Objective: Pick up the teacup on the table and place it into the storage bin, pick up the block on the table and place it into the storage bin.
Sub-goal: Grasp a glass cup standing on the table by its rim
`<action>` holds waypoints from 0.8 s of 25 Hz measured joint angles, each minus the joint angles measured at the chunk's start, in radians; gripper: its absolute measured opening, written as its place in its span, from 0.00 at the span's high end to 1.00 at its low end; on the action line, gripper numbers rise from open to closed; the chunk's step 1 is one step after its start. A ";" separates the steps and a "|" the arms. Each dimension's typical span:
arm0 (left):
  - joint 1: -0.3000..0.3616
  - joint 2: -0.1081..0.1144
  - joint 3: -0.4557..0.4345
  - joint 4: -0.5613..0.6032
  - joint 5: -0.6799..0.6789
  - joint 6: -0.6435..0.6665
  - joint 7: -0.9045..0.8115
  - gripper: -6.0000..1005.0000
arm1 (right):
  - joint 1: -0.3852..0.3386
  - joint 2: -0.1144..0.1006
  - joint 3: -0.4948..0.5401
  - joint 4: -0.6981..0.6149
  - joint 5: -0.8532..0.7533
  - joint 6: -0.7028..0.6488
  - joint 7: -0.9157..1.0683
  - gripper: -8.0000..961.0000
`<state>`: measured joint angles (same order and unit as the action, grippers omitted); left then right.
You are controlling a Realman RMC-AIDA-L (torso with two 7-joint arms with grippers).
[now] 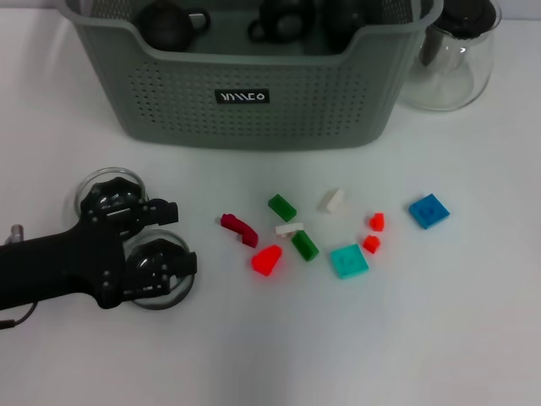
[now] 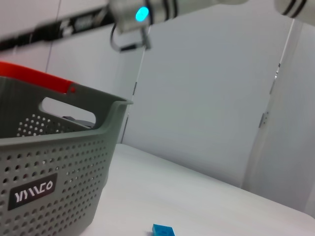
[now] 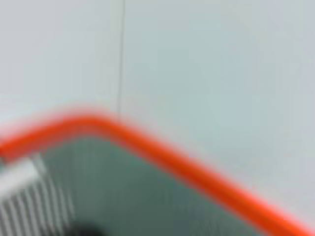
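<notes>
Storage bin (image 1: 254,110): grey-green, perforated dot pattern on sides, small dark label (image 1: 242,96) with white lettering; left wrist view shows an orange-red strip (image 2: 34,77) along its far rim. Dark, near-black round items (image 1: 165,24) inside. Counter (image 1: 473,321): plain white. Left pincer (image 1: 161,237): black, over two clear glass teacups (image 1: 108,188). Pitcher (image 1: 448,63): clear glass, black lid. Blocks: dark red curved piece (image 1: 238,228), bright red wedge (image 1: 266,260), two dark green (image 1: 281,206) and (image 1: 304,245), two white (image 1: 331,200) and (image 1: 289,228), teal square (image 1: 348,260), two small red (image 1: 376,222) and (image 1: 371,244), blue square (image 1: 428,211).
</notes>
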<state>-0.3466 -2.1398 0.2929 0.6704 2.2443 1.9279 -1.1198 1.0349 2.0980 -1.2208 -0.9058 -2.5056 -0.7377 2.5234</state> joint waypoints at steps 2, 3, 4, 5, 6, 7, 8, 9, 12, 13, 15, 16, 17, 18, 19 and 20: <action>0.001 0.000 0.000 0.000 0.000 0.000 0.000 0.24 | -0.107 -0.004 0.006 -0.165 0.200 -0.053 -0.091 0.51; 0.001 0.000 0.000 0.000 0.000 0.000 0.000 0.24 | -0.170 -0.006 0.012 -0.244 0.324 -0.088 -0.151 0.49; 0.001 0.000 0.000 0.000 0.000 0.000 0.000 0.24 | -0.233 -0.008 0.022 -0.312 0.450 -0.138 -0.235 0.46; 0.000 0.000 0.000 0.000 0.000 0.000 0.000 0.24 | -0.292 -0.010 0.035 -0.369 0.582 -0.196 -0.318 0.44; -0.002 0.001 -0.001 0.000 0.000 0.000 0.000 0.24 | -0.345 -0.011 0.050 -0.405 0.686 -0.266 -0.392 0.44; -0.004 0.001 -0.001 0.000 0.000 0.000 0.000 0.24 | -0.405 -0.013 0.072 -0.433 0.788 -0.355 -0.479 0.43; -0.005 0.002 -0.003 0.000 0.000 0.000 0.000 0.24 | -0.455 -0.013 0.095 -0.446 0.876 -0.455 -0.568 0.43; -0.006 0.003 -0.004 0.000 0.000 0.000 0.002 0.24 | -0.506 -0.013 0.122 -0.449 0.937 -0.552 -0.655 0.43; -0.012 0.006 -0.011 0.000 0.000 0.000 0.004 0.24 | -0.637 -0.008 0.187 -0.404 1.006 -0.779 -0.909 0.42; -0.013 0.008 -0.013 0.000 0.000 0.000 0.003 0.24 | -0.680 -0.006 0.206 -0.363 0.997 -0.836 -0.997 0.41; -0.018 0.010 -0.014 0.000 0.000 0.001 0.002 0.24 | -0.729 -0.006 0.229 -0.274 0.962 -0.886 -1.098 0.41; -0.019 0.010 -0.014 0.001 0.000 0.003 0.001 0.24 | -0.748 -0.006 0.240 -0.224 0.941 -0.908 -1.139 0.40; -0.021 0.011 -0.014 0.005 0.000 0.008 -0.001 0.24 | -0.758 -0.010 0.260 -0.169 0.918 -0.924 -1.159 0.40; -0.022 0.011 -0.014 0.008 0.000 0.011 -0.004 0.24 | -0.764 -0.014 0.287 -0.113 0.897 -0.946 -1.170 0.40; -0.027 0.013 -0.013 0.019 0.000 0.018 -0.019 0.24 | -0.765 -0.020 0.315 -0.066 0.875 -0.964 -1.178 0.39; -0.032 0.014 -0.011 0.036 0.001 0.022 -0.041 0.24 | -0.765 -0.025 0.345 -0.028 0.849 -0.981 -1.192 0.39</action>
<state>-0.3788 -2.1255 0.2822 0.7068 2.2450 1.9494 -1.1612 0.2704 2.0730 -0.8753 -0.9334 -1.6561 -1.7190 1.3315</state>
